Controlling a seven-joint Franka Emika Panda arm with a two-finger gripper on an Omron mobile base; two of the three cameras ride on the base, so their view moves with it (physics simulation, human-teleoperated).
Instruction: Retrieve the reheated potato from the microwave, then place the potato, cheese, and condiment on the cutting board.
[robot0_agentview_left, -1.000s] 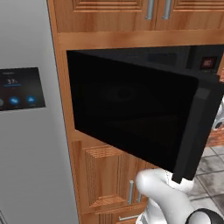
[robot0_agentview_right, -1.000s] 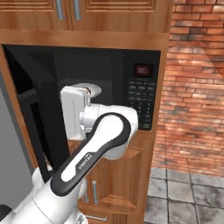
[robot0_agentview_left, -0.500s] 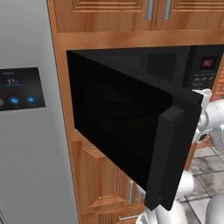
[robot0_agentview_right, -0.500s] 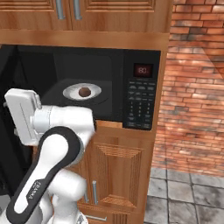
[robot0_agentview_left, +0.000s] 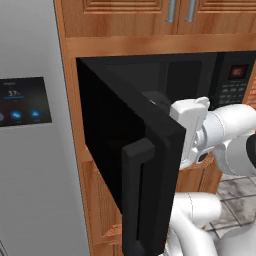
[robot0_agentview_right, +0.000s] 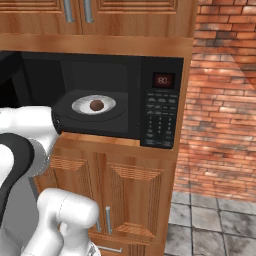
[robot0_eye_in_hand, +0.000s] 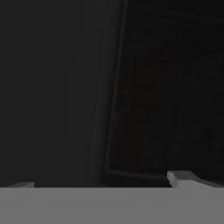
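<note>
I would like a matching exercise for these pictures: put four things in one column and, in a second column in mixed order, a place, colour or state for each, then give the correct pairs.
Things:
1. potato
2. microwave door
3. keypad panel
4. white plate

Descriptions:
A. swung wide open
B. at the right of the microwave, with a red display
C. brown, lying on the plate
D. round, inside the microwave cavity

Pairs: 1-C, 2-A, 3-B, 4-D

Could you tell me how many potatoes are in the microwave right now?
1. The potato sits on the white plate inside the open microwave. The door blocks part of the interior in the left base view, so more could be hidden.
</note>
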